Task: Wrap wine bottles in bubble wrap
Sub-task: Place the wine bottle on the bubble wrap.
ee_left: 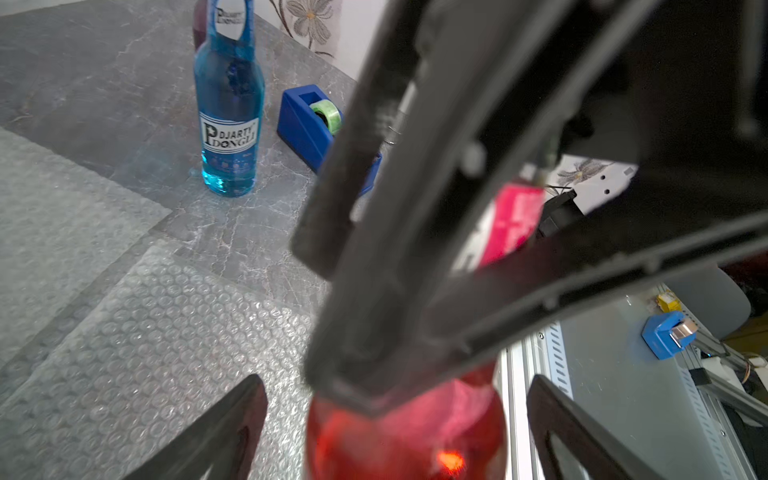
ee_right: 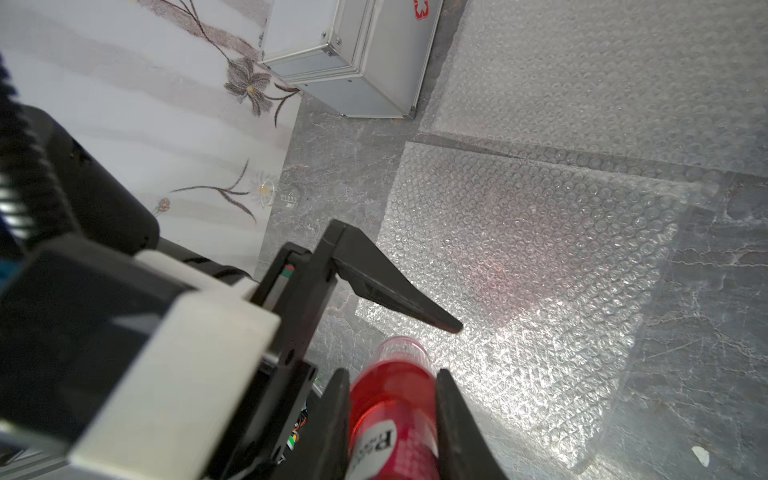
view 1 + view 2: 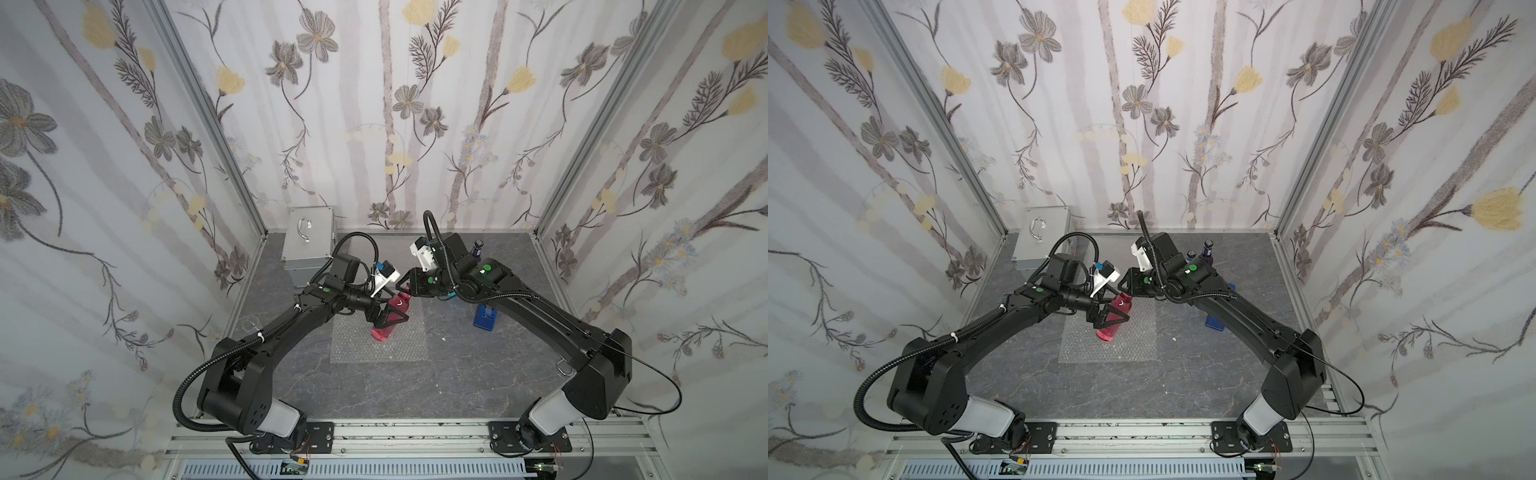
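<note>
The red wine bottle (image 3: 390,322) (image 3: 1115,320) leans over a bubble wrap sheet (image 3: 409,345) (image 2: 519,257) in mid table. I cannot tell whether its base touches the sheet. My right gripper (image 2: 392,399) (image 3: 405,289) is shut on the bottle's upper part, both fingers pressed against the glass. My left gripper (image 1: 395,386) (image 3: 392,318) is open and straddles the bottle's body (image 1: 407,432), with a gap on each side. The blue bottle (image 1: 228,124) stands upright off the sheet. The purple bottle (image 3: 478,249) stands behind it near the back wall.
A second bubble wrap sheet (image 2: 602,75) lies flat behind the first. A silver metal case (image 3: 307,241) stands at the back left corner. A blue tape dispenser (image 3: 484,318) (image 1: 307,120) sits right of the sheets, under my right arm. Patterned walls close off three sides.
</note>
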Controlling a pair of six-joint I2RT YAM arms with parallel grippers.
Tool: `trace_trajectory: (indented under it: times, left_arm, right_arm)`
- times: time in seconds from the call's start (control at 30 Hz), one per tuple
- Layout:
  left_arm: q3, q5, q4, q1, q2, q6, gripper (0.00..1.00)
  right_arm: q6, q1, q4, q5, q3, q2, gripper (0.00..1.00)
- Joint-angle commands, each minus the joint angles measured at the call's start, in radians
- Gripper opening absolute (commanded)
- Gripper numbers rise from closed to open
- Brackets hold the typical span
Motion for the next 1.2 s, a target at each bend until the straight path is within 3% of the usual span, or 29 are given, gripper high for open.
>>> trace_trajectory:
  times: [0.0,0.1,0.27,0.37,0.5,0.63,0.77,0.93,1.07,1.17]
  left_arm:
    - [0.005,-0.015,-0.003,-0.001,-0.002,-0.006,0.91]
    - [-0.009,-0.019,-0.010,-0.001,-0.020,-0.017,0.75]
    - [-0.026,-0.036,-0.009,-0.001,-0.042,-0.064,0.39]
    - [-0.027,-0.062,-0.007,-0.001,-0.056,-0.127,0.27]
    - [-0.050,-0.102,0.021,-0.001,-0.073,-0.258,0.18]
    - [-0.065,-0.157,0.005,-0.002,-0.079,-0.382,0.08]
    - [-0.074,-0.261,-0.045,-0.004,-0.075,-0.503,0.04]
    - [-0.072,-0.456,-0.083,-0.008,-0.034,-0.663,0.00]
    - [-0.029,-0.475,-0.077,-0.023,0.059,-0.826,0.00]
    - [0.015,-0.505,-0.111,-0.066,0.125,-0.825,0.00]
  right_arm:
    - [0.028,-0.011,0.096,-0.050,0.016,0.008,0.00]
    - [0.031,-0.019,0.096,-0.049,0.014,0.012,0.00]
    - [0.030,-0.022,0.108,-0.052,0.014,0.026,0.00]
    - [0.038,-0.022,0.113,-0.054,0.012,0.036,0.00]
    - [0.062,-0.022,0.141,-0.065,0.000,0.042,0.00]
    - [0.080,-0.022,0.150,-0.052,-0.003,0.040,0.44]
    - [0.104,-0.036,0.150,0.019,-0.029,-0.010,0.64]
    - [0.145,-0.065,0.156,0.154,-0.146,-0.124,0.70]
    - [0.180,-0.070,0.167,0.232,-0.267,-0.203,0.70]
    - [0.208,-0.068,0.169,0.258,-0.348,-0.223,0.68]
